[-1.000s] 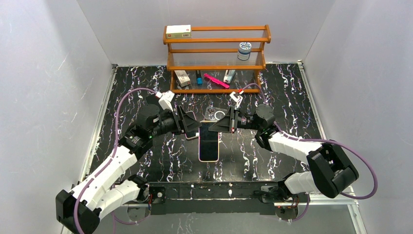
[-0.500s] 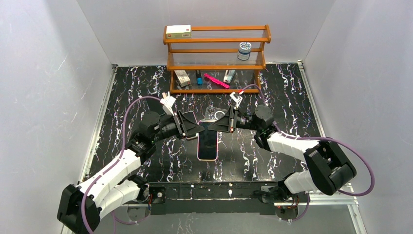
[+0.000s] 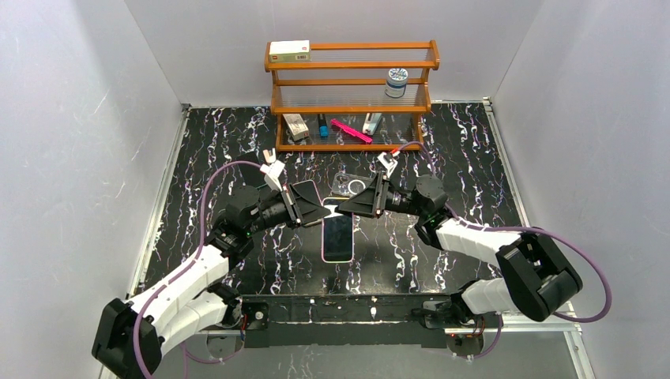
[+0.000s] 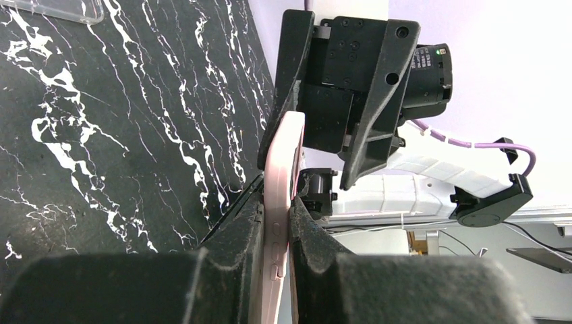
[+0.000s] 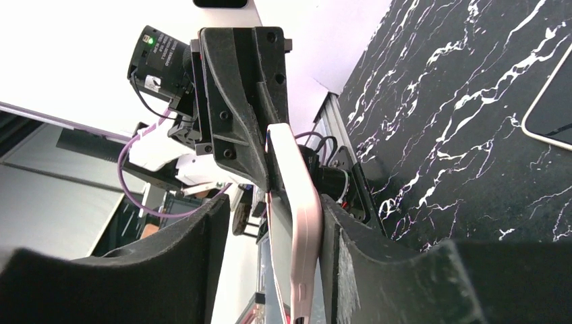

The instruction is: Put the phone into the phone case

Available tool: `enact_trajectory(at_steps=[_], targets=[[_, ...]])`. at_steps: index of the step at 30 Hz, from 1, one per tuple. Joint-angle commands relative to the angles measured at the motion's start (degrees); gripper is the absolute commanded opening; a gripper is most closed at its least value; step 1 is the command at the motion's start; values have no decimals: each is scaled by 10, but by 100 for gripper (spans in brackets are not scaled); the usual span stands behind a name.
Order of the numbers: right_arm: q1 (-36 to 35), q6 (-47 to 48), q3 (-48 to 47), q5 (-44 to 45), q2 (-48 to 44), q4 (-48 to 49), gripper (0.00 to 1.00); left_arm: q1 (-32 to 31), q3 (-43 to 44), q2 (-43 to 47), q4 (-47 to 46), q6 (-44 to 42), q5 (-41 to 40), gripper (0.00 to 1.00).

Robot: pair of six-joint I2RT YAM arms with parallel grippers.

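**Both arms meet nose to nose over mid-table**

The white-and-black left arm (image 3: 186, 272) reaches forward and inward, elbow bent out to its own side, wrist laid nearly level. Its left gripper (image 3: 316, 212) points toward the other arm, and its black fingers (image 4: 236, 229) are clamped on the edge of a slim pink-edged phone (image 3: 337, 237). The white-and-black right arm (image 3: 474, 235) mirrors it, forearm low and wrist level. The right gripper (image 3: 348, 207) faces the left one tip to tip. Its jaws are spread: one finger (image 5: 378, 270) lies against the phone, the other stands apart from it.
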State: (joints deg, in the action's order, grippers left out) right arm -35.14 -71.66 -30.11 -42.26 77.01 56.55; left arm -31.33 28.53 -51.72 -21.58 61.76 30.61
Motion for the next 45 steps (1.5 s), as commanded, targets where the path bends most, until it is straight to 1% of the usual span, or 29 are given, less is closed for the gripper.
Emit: enact_trajectory(at_steps=[1,2,5,6,7,8,10,11,12,13,17,19,22,23,27,31,33,36,38,42,45], targets=[[2,15,13,27,-41,5,52,1,19,24,31,-19,-28,0],[2,16,16,29,-43,3,44,1,21,24,39,-24,-33,0],[2,15,23,33,-43,8,17,1,28,26,65,-38,-50,0],[3,15,25,34,-43,11,11,1,30,25,74,-40,-56,0],[3,14,25,34,-42,12,7,1,31,25,79,-42,-58,0],[3,13,24,32,-41,13,5,1,30,24,80,-43,-60,0],[3,13,24,31,-39,14,4,1,30,24,87,-44,-67,0],[4,13,23,32,-39,12,5,1,32,24,95,-44,-73,0],[4,14,22,32,-40,10,10,1,34,24,105,-46,-78,0],[4,16,22,33,-41,7,21,1,39,24,117,-52,-86,0],[3,38,24,53,-61,-42,59,2,54,24,161,-68,-108,0],[5,53,25,66,-76,-73,74,3,60,26,175,-71,-119,0],[6,71,29,79,-98,-112,96,14,80,24,234,-95,-157,0],[6,77,29,83,-101,-125,98,23,89,21,260,-107,-171,0],[6,128,10,104,-122,-210,99,76,127,-3,358,-145,-203,0],[6,198,-48,154,-130,-381,99,134,150,-35,414,-183,-223,0],[6,227,-74,172,-127,-446,99,162,152,-54,426,-196,-221,0],[7,254,-99,184,-118,-507,99,195,138,-84,417,-203,-197,0],[7,266,-101,185,-117,-519,99,214,125,-97,405,-203,-184,0],[7,278,-87,178,-132,-506,99,244,92,-116,373,-204,-164,0],[7,295,-85,162,-143,-497,99,276,42,-139,302,-187,-97,0]])
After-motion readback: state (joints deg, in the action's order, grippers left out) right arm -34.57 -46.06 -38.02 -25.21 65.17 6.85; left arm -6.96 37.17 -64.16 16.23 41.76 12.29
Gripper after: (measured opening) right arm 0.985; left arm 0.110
